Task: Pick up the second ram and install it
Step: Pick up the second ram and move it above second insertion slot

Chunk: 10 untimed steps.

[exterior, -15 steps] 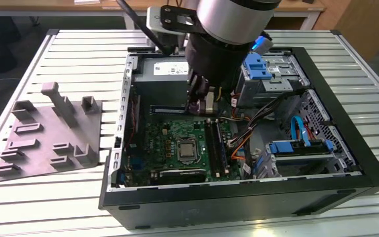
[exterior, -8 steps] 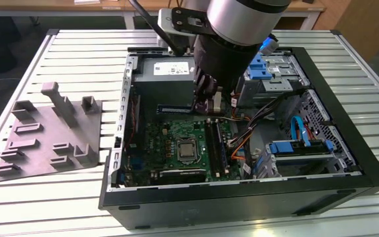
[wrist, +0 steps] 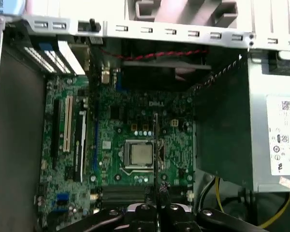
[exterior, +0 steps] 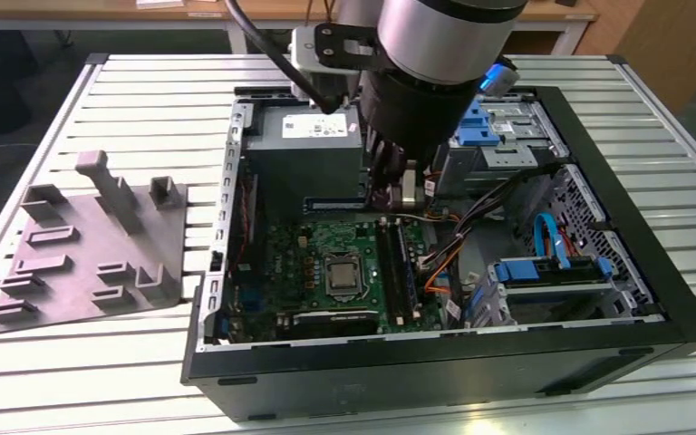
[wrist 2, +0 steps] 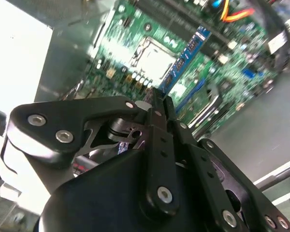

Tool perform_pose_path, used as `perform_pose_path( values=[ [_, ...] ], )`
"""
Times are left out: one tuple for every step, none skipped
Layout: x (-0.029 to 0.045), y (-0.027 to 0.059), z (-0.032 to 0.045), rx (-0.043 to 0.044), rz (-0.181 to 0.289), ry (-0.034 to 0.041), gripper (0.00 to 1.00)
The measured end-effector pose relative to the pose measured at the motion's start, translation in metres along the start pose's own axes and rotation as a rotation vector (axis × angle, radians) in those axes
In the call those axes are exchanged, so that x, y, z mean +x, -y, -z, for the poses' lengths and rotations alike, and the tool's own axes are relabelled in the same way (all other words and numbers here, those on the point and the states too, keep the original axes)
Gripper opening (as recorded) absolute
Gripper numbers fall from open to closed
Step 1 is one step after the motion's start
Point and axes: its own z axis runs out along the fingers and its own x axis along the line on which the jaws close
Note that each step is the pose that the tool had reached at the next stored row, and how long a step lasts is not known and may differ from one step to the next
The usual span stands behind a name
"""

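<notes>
My gripper [wrist 2: 159, 99] is shut on the second ram [wrist 2: 186, 55], a slim blue-green stick that sticks out from between the fingers toward the motherboard [wrist 2: 130, 43]. In the first wrist view the second ram [wrist: 156, 145] shows edge-on as a thin dark line, and the gripper [wrist: 157, 195] hangs over the green board [wrist: 111, 125] close to the processor [wrist: 140, 153]. In the exterior view the gripper [exterior: 388, 195] is inside the open black computer case [exterior: 445, 372], at the far end of the long black memory slots [exterior: 397, 272].
A grey holder tray [exterior: 82, 263] with upright posts lies on the slatted table at the exterior view's left. Inside the case are the grey power supply [exterior: 305, 145], blue drive brackets [exterior: 542, 272] and orange and black cables [exterior: 445, 263] beside the slots.
</notes>
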Motion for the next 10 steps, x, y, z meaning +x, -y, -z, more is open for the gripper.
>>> perform_pose_path(
  values=[
    [0.0000, 0.0000, -0.0001, 0.0152, 0.002, -0.0002, 0.14],
    [0.0000, 0.0000, -0.0002, 0.0284, 0.003, -0.0003, 0.14],
    [0.0000, 0.0001, -0.0002, 0.0313, 0.003, -0.0003, 0.14],
    [0.0000, 0.0001, -0.0003, 0.0323, 0.004, -0.0002, 0.14],
    [0.0000, 0.0001, -0.0002, 0.0334, 0.004, -0.0002, 0.14],
    [0.0000, -0.0002, -0.0002, 0.0339, 0.004, -0.0004, 0.14],
    [0.0000, -0.0005, -0.0002, 0.0342, 0.003, -0.0041, 0.14],
    [-0.0003, -0.0005, -0.0003, 0.0342, 0.002, -0.0196, 0.14],
    [-0.0011, -0.0004, -0.0009, 0.0343, 0.001, -0.0348, 0.14],
    [-0.0025, -0.0003, -0.0019, 0.0344, -0.001, -0.0461, 0.14]
  ],
)
